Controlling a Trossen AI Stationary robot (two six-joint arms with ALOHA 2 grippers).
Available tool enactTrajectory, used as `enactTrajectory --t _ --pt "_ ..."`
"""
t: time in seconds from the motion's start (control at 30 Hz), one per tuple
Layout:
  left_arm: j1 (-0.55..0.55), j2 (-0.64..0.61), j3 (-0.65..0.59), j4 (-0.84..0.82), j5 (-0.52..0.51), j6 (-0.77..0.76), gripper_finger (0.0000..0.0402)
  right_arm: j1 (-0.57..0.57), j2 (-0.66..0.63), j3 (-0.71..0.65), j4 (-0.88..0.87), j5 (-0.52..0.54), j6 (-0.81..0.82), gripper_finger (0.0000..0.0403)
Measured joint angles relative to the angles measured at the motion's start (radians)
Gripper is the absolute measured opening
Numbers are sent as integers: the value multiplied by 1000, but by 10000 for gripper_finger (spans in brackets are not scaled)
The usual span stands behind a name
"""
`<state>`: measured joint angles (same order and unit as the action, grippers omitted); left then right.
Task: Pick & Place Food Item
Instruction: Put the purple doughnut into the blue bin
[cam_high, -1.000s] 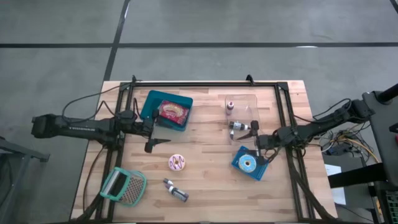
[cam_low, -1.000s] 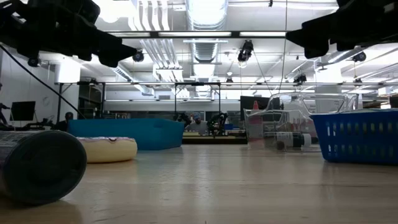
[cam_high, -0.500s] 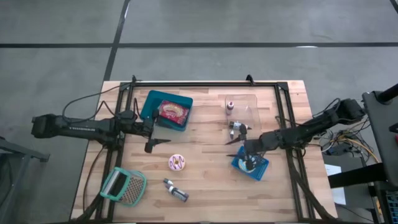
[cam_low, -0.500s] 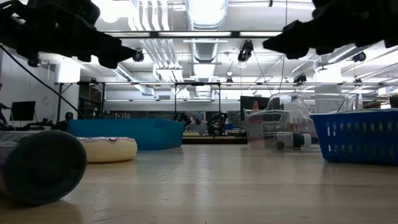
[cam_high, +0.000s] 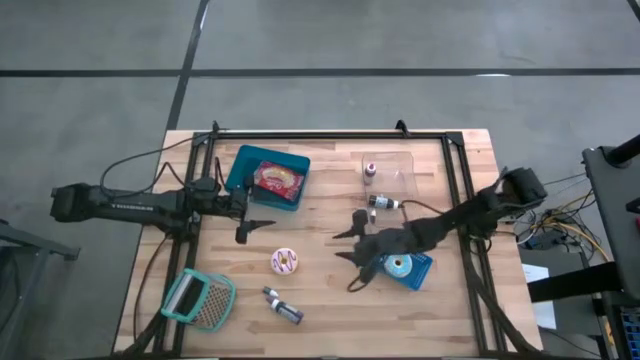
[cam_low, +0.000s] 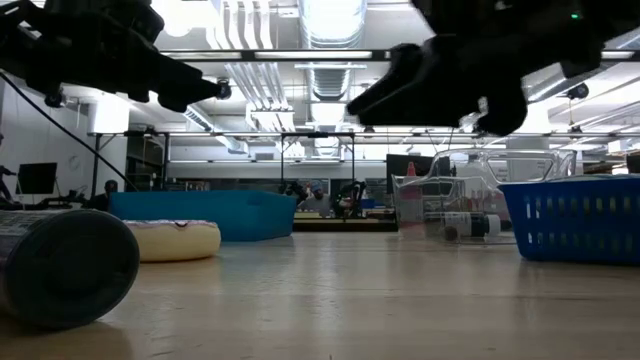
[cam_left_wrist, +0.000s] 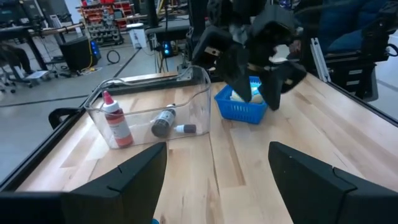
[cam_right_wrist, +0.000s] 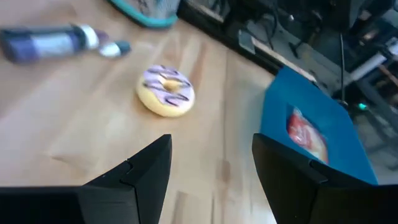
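Right gripper (cam_high: 350, 252) hangs open at centre frame, empty, near the donut (cam_high: 285, 262). Left gripper (cam_high: 257, 229), also open, waits left of centre.

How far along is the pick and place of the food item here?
Early stage. Already placed: a blue-iced donut lies in the blue basket and a red pastry in the teal bin. In hand: nothing; the right gripper, open, reaches toward the pink-striped donut lying loose on the table. The left gripper waits open by the bin. Grasping and placing remain.
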<state>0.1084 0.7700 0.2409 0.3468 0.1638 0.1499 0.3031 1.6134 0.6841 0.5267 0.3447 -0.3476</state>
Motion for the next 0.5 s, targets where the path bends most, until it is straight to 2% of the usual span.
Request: enactTrajectory --t 0.07,0.2,0.37,0.5 --pt "0 0 0 -3 0 -2 284 0 38 55 -77 48 1 220" --pt "0 0 0 -5 0 -2 284 0 92 194 -347 127 91 239" --pt "0 0 0 -5 0 1 284 4 152 372 -635 129 174 288" --pt "0 -1 0 -6 0 2 284 18 207 461 -707 108 130 324"
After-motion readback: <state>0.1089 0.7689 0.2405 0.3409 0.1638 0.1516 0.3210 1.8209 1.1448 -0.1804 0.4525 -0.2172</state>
